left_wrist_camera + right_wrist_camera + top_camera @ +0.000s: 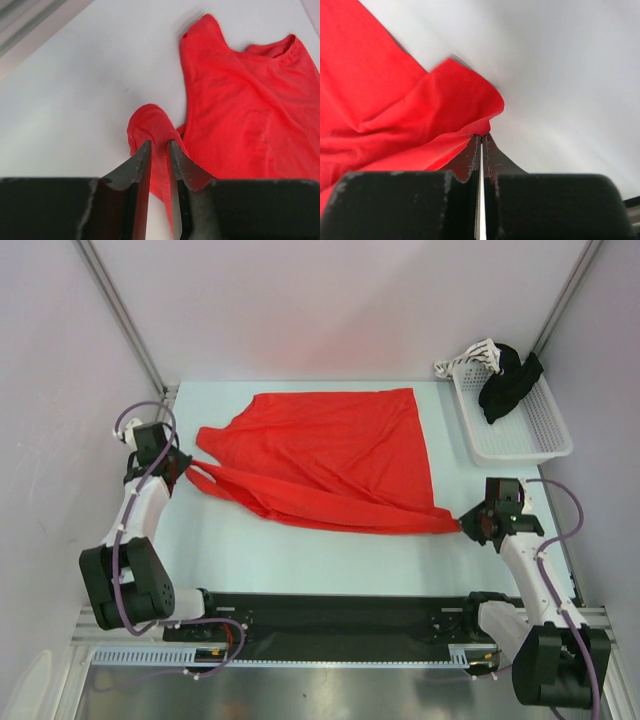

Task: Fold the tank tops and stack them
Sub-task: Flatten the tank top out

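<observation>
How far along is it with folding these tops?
Nothing is stacked yet. The bright red fabric tank top lies partly doubled over on the table; the right hand pinches its corner, the left hand straddles a strap, slightly open. Other clothes wait in the white mesh basket.

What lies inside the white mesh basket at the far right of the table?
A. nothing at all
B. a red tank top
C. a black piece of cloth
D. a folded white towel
C: the top view shows a black piece of cloth at the far end of the white basket, while the red tank top is spread on the table outside it.
</observation>
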Controlling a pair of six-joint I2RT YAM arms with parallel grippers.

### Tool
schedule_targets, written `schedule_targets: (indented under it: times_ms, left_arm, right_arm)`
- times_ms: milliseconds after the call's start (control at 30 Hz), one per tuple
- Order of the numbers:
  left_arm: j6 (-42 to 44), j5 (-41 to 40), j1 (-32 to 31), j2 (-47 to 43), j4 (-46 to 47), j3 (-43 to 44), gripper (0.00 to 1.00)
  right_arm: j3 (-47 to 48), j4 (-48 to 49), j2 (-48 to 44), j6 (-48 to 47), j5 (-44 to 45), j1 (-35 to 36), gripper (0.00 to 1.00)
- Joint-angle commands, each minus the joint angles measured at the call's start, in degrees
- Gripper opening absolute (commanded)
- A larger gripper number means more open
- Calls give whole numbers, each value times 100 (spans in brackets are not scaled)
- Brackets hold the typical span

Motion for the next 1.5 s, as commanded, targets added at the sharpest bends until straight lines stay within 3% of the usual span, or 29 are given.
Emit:
schedule_targets:
  times_ms: [0, 133, 200, 367, 533, 700, 767, 933, 1033, 1467]
  left_arm:
    - [283, -334, -280, 422, -87, 798, 25]
    - [275, -247, -352, 1336, -596, 1644, 28]
    - [275, -290, -352, 1715, -799, 1986, 39]
    - [528, -44, -746, 1121, -501, 1506, 59]
    - [599, 305, -2433, 443, -344, 654, 63]
    - [722, 122, -3821, -428, -80, -382, 81]
    - [740, 184, -4042, -612, 26, -569, 79]
    - [854, -9, -4649, -508, 9, -877, 55]
    - [890, -150, -4790, -359, 26, -973, 47]
    - [907, -748, -4799, 695, -272, -622, 43]
  right_arm:
    - [660, 337, 414, -291, 5, -25, 0]
    - [1074, 487, 1117, -221, 40, -25, 0]
    - [1136, 601, 1267, -203, 40, -25, 0]
    - [1102, 786, 1522, -168, 40, -25, 0]
    - [996, 944, 1672, -203, 5, -25, 0]
    - [864, 1058, 1707, -273, -47, -25, 0]
    - [838, 1093, 1698, -282, -57, -25, 0]
    - [811, 1181, 1751, -299, -100, -25, 0]
    - [829, 1164, 1777, -317, -118, -25, 0]
    - [732, 1173, 1778, -291, -109, -25, 0]
